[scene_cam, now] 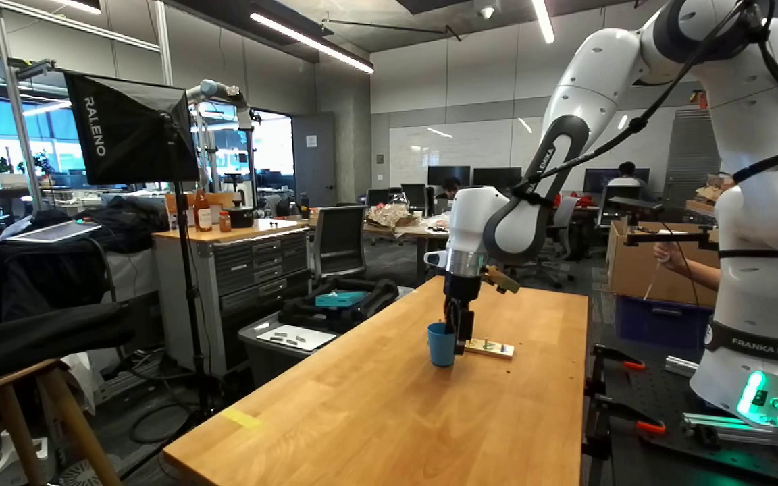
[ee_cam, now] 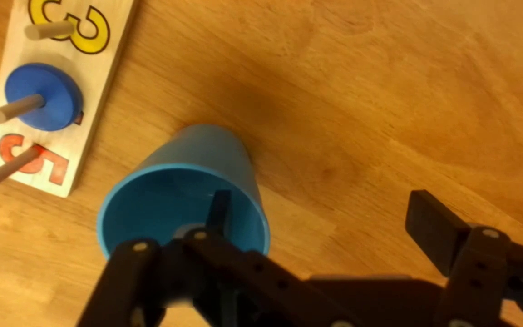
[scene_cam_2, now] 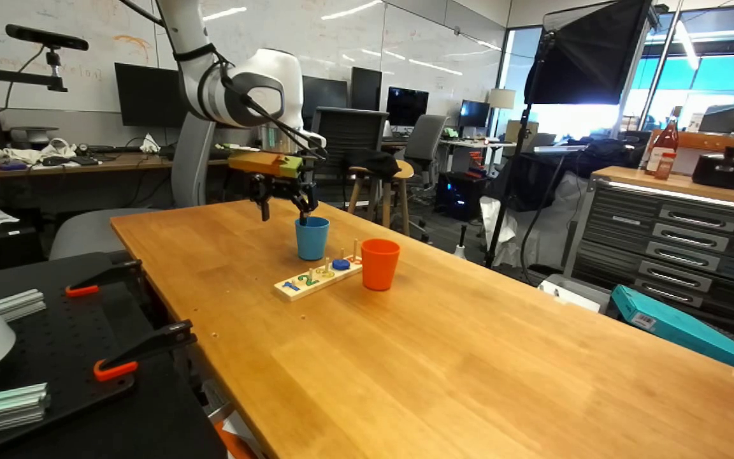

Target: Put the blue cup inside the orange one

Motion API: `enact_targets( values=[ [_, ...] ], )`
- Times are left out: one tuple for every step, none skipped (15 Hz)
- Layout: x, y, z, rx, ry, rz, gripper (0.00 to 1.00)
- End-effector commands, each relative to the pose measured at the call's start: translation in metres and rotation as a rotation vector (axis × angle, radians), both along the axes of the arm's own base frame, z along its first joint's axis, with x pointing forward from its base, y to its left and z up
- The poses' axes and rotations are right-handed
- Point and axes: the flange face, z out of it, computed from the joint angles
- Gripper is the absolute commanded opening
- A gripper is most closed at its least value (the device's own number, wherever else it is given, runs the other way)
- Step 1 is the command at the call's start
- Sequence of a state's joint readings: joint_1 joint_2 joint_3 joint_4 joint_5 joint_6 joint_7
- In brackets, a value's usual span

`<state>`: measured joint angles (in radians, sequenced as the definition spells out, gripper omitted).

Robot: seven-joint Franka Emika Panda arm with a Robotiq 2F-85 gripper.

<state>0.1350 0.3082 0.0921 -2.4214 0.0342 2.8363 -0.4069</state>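
Holding the hand [scene_cam_2: 285, 220] spread wide, reaching just one finger [ee_cam: 219, 211] into the blue cup [scene_cam_2: 313, 242]; sharing the table [scene_cam_2: 469, 357] with the orange cup [scene_cam_2: 380, 266] and numbered pegboard [scene_cam_2: 317, 278].

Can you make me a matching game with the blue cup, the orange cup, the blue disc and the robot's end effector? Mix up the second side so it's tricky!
Things:
1. blue cup
2. end effector
3. orange cup
4. blue disc

Where or how:
A. upright, apart from the end effector
B. on a peg of the number board
C. upright, one finger at its mouth
D. fingers spread apart

Right pairs: 1-C, 2-D, 3-A, 4-B
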Motion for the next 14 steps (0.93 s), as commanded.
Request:
enact_targets(
  values=[
    [0.013, 0.005, -0.014, 0.000, -0.023, 0.010, 0.68],
    [0.014, 0.005, -0.017, -0.001, -0.024, 0.012, 0.58],
    [0.016, 0.004, -0.017, -0.004, -0.025, 0.012, 0.50],
    [0.018, 0.002, -0.017, -0.005, -0.026, 0.009, 0.42],
    [0.022, 0.000, -0.016, -0.006, -0.027, 0.004, 0.35],
    [0.024, -0.002, -0.015, -0.008, -0.031, 0.002, 0.28],
    [0.026, -0.005, -0.013, -0.011, -0.037, 0.001, 0.19],
    [0.029, -0.008, -0.012, -0.015, -0.041, 0.000, 0.13],
    [0.032, -0.012, -0.010, -0.017, -0.046, -0.005, 0.04],
    [0.034, -0.015, -0.008, -0.017, -0.051, -0.010, 0.02],
    [0.036, -0.019, -0.006, -0.019, -0.054, -0.016, 0.00],
    [0.039, -0.022, -0.004, -0.021, -0.059, -0.019, 0.00],
    [0.042, -0.027, -0.003, -0.025, -0.062, -0.025, 0.01],
    [0.045, -0.031, 0.000, -0.029, -0.065, -0.033, 0.02]
  ],
)
